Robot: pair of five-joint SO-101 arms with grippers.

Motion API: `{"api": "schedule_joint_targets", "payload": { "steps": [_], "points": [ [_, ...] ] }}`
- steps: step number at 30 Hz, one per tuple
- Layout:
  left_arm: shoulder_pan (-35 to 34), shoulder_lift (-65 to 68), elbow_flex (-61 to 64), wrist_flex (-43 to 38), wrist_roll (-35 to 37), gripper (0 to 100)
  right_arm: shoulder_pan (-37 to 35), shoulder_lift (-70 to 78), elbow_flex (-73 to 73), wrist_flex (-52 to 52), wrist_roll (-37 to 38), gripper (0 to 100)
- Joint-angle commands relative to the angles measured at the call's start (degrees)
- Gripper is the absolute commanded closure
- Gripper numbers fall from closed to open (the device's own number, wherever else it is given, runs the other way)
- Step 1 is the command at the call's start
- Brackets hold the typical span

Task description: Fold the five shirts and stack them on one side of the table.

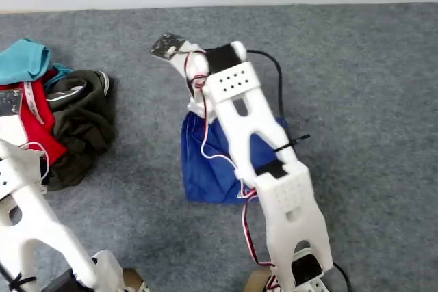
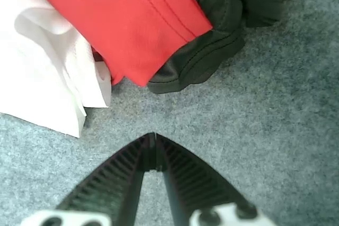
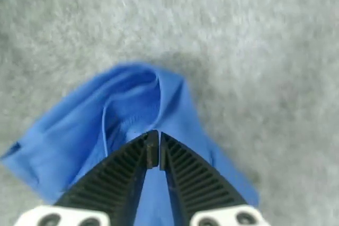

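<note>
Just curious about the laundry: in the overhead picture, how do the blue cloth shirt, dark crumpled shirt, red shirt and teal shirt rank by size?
1-2. Blue cloth shirt and dark crumpled shirt look similar in size; the right arm hides part of the blue.
3. Red shirt.
4. Teal shirt, smallest.

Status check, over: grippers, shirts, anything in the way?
Left gripper shut, over carpet. Right gripper shut over blue shirt, lying apart. Red shirt, dark shirt, white shirt, teal shirt heaped, unfolded. No obstruction seen.
</note>
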Motion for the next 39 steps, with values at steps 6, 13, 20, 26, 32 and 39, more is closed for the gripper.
{"api": "schedule_joint_targets", "payload": {
  "steps": [6,13,20,26,32,39],
  "points": [
    [0.3,-1.9,-0.2,-0.8,-0.3,99,1.2,-19.4,27.4,2.6,-0.5,98.8],
    [0.3,-1.9,-0.2,-0.8,-0.3,99,0.8,-20.1,39.6,-0.6,-0.9,98.9],
    [0.3,-1.7,-0.2,-1.1,-0.3,99,-8.0,-20.7,41.3,-2.2,-1.1,98.9],
    [0.3,-1.6,-0.2,-1.7,-0.3,99,-18.7,-20.6,35.2,1.4,-5.4,98.9],
    [0.3,-1.6,-0.2,-2.2,-0.3,99,-18.4,-20.3,33.1,1.8,-5.1,98.9],
    [0.3,-1.6,-0.2,-2.4,-0.3,99,-4.0,-20.2,33.1,1.6,-1.8,98.9]
  ]
}}
